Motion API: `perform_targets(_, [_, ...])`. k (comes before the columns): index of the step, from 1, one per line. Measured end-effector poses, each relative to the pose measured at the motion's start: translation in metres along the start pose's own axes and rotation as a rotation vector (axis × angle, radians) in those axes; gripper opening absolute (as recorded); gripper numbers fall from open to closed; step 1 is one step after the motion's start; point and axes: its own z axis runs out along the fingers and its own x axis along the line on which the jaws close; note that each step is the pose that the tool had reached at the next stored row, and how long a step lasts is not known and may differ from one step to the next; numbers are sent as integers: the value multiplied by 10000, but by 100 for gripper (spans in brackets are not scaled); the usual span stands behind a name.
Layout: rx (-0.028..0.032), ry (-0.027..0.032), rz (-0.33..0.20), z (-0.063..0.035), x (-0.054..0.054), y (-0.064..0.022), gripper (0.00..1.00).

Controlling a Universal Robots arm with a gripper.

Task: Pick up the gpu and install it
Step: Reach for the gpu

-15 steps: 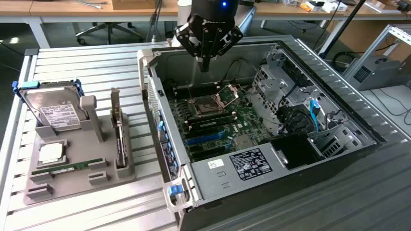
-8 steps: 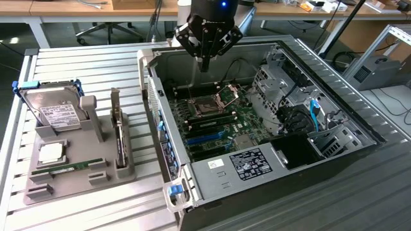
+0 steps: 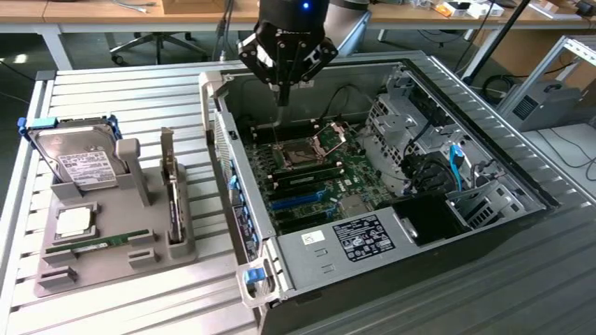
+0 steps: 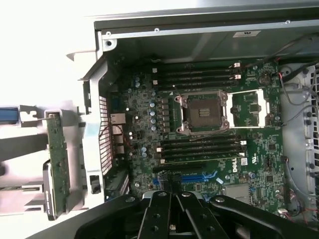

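gripper (image 3: pixel 282 100): fingers together on nothing, hanging over the open computer case (image 3: pixel 479 115) | gpu (image 3: pixel 172 187): not yet picked, slotted on edge in the grey holder (image 3: pixel 112 241) on the tabletop (image 3: pixel 121 91), likely so its top edge is free to pinch | blue slot (image 3: pixel 298 202): empty

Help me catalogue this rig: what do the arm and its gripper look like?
The gripper is black, with a diamond-shaped frame of hinged link bars that narrows into slim black fingers. A small blue light glows on the dark wrist housing above it. The wrist view shows round pivot bolts along the glossy bars.
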Motion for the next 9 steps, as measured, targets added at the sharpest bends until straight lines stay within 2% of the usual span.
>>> perform_targets(8, [-2, -16, 1, -7, 274, -21, 11])
perform_targets(9, [-2, -21, -1, -9, 337, -25, 11])
